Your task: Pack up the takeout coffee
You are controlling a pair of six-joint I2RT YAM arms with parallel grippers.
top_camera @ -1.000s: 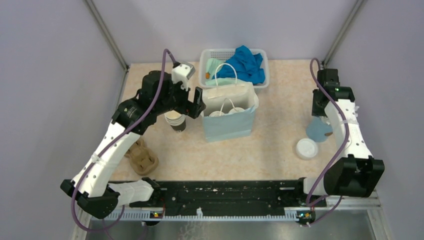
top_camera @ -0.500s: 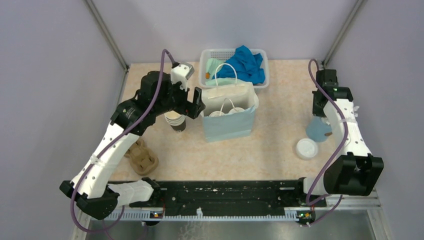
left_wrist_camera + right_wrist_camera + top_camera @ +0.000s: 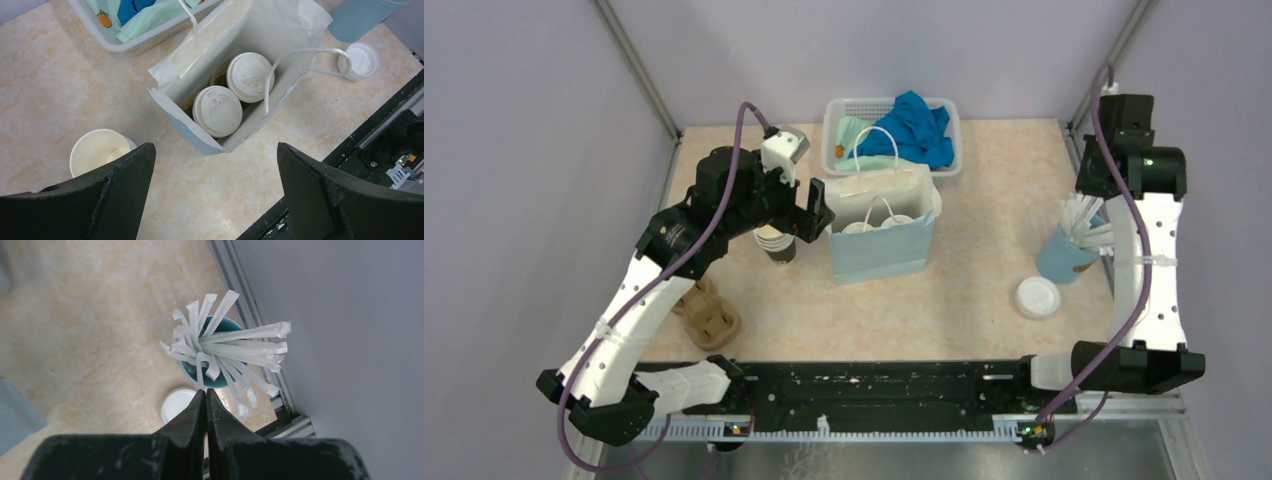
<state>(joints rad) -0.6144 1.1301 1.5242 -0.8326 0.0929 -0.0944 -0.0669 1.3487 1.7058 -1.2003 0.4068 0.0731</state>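
My left claw [image 3: 215, 147] gaping, empty, above light blue paper bag [image 3: 235, 30]. Two lidded white paper cups [image 3: 217, 111] inside; lidless white paper cup [image 3: 97, 150] on bench, lower left. My right claw [image 3: 206, 392] pinched closed, empty. Risk: my descent snags bag handle, topples lidless cup.

Two lidded cups [image 3: 218, 111] in bag [image 3: 186, 131]; open cup [image 3: 97, 150] beside

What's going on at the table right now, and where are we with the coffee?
Two lidded cups already sit inside the paper bag. A third cup stands open, with no lid, on the table left of the bag. The left hand hovers open above that spot, holding nothing. A loose white lid lies beside the blue cup of sticks. The right hand is shut and empty, raised over that blue cup.
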